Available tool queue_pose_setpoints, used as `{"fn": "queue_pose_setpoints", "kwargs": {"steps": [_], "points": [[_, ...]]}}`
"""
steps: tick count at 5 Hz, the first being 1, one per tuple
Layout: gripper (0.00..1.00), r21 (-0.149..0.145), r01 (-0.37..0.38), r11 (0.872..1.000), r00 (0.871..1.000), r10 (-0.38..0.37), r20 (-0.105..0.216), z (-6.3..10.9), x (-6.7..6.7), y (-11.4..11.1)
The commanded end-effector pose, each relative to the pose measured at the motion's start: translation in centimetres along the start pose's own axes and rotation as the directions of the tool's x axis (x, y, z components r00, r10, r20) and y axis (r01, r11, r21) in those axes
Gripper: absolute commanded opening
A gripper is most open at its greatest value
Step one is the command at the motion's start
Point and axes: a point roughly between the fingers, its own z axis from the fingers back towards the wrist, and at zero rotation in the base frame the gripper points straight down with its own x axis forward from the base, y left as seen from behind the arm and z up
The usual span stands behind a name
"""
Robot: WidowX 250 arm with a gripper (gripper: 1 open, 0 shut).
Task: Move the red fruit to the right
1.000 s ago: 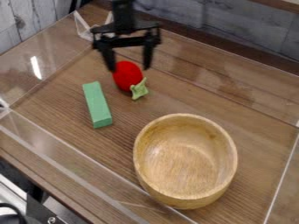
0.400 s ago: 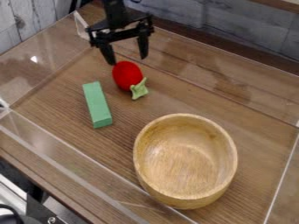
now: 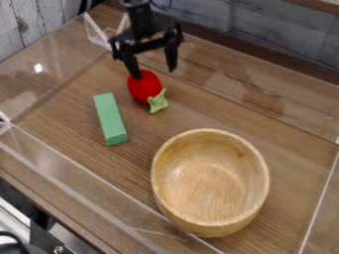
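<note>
The red fruit (image 3: pixel 143 87) lies on the wooden table, a small red oval with a light green leafy cap (image 3: pixel 158 102) pointing to the lower right. My black gripper (image 3: pixel 150 66) hangs just above and behind it, open, its two fingers spread on either side of the fruit's top. Nothing is held between the fingers. Whether the fingertips touch the fruit cannot be told.
A green rectangular block (image 3: pixel 110 118) lies to the left of the fruit. A large wooden bowl (image 3: pixel 209 181) stands at the front right. Clear plastic walls (image 3: pixel 54 164) fence the table surface on all sides.
The gripper rose and drifted back left, then came down and to the right again over the fruit. It stayed open. The fruit has not moved.
</note>
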Motion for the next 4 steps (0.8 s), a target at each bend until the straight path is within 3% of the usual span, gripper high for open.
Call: {"fn": "queue_pose_setpoints", "kwargs": {"steps": [1, 3, 4], "points": [[1.0, -0.059, -0.044, 0.997, 0.994, 0.05, 0.096, 2.8, 0.0, -0.8], [1.0, -0.083, -0.091, 0.992, 0.987, 0.101, 0.123, 4.0, 1.2, -1.0], [1.0, -0.091, -0.118, 0.989, 0.982, 0.13, 0.136, 4.4, 2.9, 0.2]]}}
